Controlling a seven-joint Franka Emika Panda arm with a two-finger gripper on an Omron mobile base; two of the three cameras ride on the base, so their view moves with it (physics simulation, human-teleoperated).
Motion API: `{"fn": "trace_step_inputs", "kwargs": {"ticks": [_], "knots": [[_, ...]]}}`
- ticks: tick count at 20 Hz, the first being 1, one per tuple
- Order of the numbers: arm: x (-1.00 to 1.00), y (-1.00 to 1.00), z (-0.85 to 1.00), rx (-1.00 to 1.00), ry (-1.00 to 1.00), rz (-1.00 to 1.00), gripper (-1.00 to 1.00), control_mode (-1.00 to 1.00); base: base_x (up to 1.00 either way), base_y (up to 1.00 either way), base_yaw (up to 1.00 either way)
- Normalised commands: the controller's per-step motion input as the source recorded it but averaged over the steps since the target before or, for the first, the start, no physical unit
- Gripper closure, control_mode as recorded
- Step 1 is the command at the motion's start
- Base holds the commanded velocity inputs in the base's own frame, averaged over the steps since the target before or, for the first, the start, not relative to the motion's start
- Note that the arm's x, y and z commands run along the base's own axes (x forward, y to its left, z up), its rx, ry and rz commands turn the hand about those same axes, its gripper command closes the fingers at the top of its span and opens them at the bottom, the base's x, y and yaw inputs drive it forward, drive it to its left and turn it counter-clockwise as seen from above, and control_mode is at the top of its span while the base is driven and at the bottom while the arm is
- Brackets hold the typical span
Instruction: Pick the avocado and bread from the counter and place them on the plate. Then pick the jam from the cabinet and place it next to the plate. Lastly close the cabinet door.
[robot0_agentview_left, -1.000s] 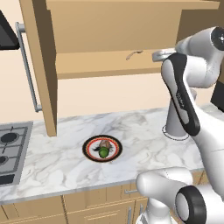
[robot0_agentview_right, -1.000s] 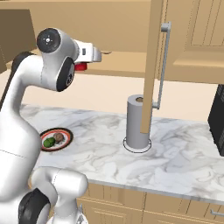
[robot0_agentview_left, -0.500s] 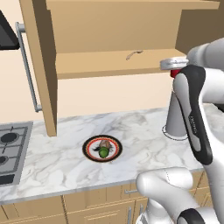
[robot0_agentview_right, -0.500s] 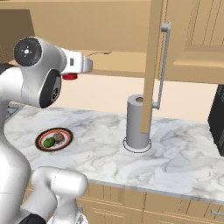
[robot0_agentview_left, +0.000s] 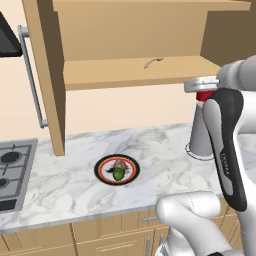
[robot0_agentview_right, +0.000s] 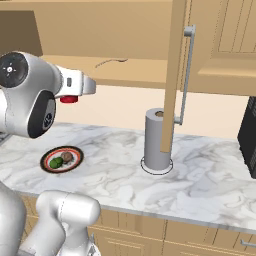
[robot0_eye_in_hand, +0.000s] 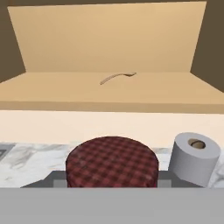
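My gripper (robot0_agentview_left: 201, 88) is shut on the jam (robot0_agentview_left: 204, 95), a dark red jar held in the air in front of the open cabinet (robot0_agentview_left: 130, 72), above the counter (robot0_agentview_left: 75, 187). In the hand view the jam's plaid lid (robot0_eye_in_hand: 112, 162) sits between the finger tips. The right base view shows the gripper (robot0_agentview_right: 75, 90) with the jam (robot0_agentview_right: 69, 99) under it, above the plate (robot0_agentview_right: 45, 161). The avocado (robot0_agentview_left: 118, 174) and bread (robot0_agentview_left: 120, 165) lie on the plate (robot0_agentview_left: 100, 170). The cabinet door (robot0_agentview_right: 174, 75) with its bar handle (robot0_agentview_right: 186, 75) stands open.
A grey paper-towel roll (robot0_agentview_left: 200, 140) stands on the counter to the right of the plate, under the gripper's side. A small curved thing (robot0_agentview_left: 152, 62) lies on the cabinet shelf. A stove (robot0_agentview_left: 12, 170) is at the left, a dark appliance (robot0_agentview_right: 249, 140) at the far right.
The arm has drawn back from the cabinet shelf towards the base and come down a little, carrying the jam. The plate, avocado and bread have not moved.
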Motion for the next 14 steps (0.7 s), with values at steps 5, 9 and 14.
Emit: {"fn": "trace_step_inputs", "kwargs": {"ticks": [5, 9, 14], "knots": [[-0.26, 0.03, -0.27, 0.00, 0.06, 0.02, 1.00, -1.00, 0.00, 0.00, 0.00], [-0.10, 0.03, -0.46, 0.00, 0.02, 0.05, 1.00, -1.00, 0.00, 0.00, 0.00], [0.00, 0.03, -0.51, 0.00, 0.00, 0.06, 1.00, -1.00, 0.00, 0.00, 0.00]]}}
